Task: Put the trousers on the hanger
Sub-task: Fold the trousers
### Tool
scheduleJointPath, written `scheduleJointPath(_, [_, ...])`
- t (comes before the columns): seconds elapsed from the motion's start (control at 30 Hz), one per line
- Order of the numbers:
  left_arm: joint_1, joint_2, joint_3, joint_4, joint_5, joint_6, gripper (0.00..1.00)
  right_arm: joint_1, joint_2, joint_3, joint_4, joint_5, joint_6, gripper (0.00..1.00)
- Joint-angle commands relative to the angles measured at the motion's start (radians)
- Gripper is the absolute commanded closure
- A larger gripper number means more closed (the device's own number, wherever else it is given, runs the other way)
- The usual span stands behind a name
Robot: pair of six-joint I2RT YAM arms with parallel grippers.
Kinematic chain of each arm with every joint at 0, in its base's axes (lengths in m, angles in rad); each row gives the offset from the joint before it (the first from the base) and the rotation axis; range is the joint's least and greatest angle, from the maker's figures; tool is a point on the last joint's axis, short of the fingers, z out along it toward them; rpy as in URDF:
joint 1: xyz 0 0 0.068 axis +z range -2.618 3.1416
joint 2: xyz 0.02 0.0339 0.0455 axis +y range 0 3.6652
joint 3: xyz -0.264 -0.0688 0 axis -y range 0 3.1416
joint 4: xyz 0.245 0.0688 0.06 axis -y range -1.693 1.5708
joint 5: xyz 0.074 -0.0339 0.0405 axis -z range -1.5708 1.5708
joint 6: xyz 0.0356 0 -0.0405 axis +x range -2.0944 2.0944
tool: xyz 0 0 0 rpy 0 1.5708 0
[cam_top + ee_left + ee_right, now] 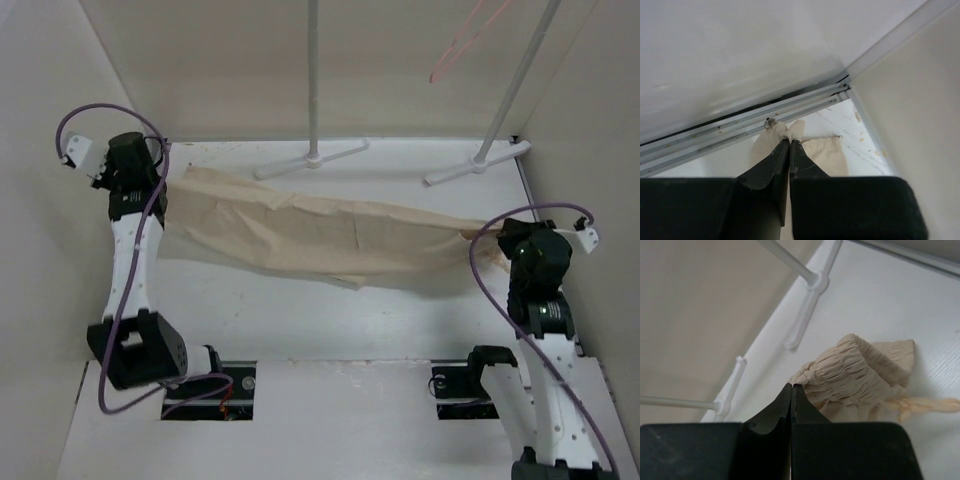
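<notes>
The long beige soft-cloth trousers (320, 235) are stretched above the middle of the white bench (330, 330), spanning most of the overhead frame from upper left to right of centre. The left claw (160, 185) is pinched together on a small fold of cloth at one end, and the wrist view shows the fingers closed with fabric bunched at their tips. The right claw (492, 236) is likewise clamped on the other end, gripping the edge of the gathered elastic waistband, with a drawstring trailing beside it.

The long axis runs nearly left to right in the overhead frame, dipping slightly toward the right. The waistband points to the right side and the leg end to the upper left. The lower edge sags between the two grips, and I cannot tell whether it is wholly off the bench.

The thin pink rod hanger (462, 42) hangs at the upper right of the frame, beside the grey-white rack poles (313, 75), well apart from the garment. In my judgement only the grasping and lifting are done. Draping the cloth over the hanger is all left.
</notes>
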Motion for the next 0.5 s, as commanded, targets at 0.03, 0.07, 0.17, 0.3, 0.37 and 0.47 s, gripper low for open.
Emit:
scheduleJointPath(0.03, [0.034,-0.25,-0.122,0.017,-0.041,-0.037,1.0,-0.013,-0.196,-0.038,-0.117,-0.014,0.001,1.0])
scheduleJointPath(0.07, [0.045,-0.288,-0.15,0.0,-0.038,-0.043,1.0,-0.023,-0.239,-0.055,-0.152,-0.024,0.005,1.0])
scheduleJointPath(0.17, [0.062,-0.374,-0.207,-0.02,-0.043,-0.055,1.0,-0.056,-0.347,-0.078,-0.235,-0.034,0.002,1.0])
scheduleJointPath(0.3, [0.074,-0.439,-0.2,-0.066,-0.064,-0.051,1.0,-0.047,-0.415,-0.06,-0.287,-0.002,-0.001,1.0])
scheduleJointPath(0.37, [0.079,-0.459,-0.204,-0.074,-0.081,-0.041,1.0,-0.039,-0.436,-0.057,-0.297,-0.021,-0.001,1.0])
scheduleJointPath(0.47, [0.076,-0.476,-0.255,-0.061,-0.099,-0.032,0.99,-0.021,-0.462,-0.077,-0.335,-0.048,-0.005,1.0])
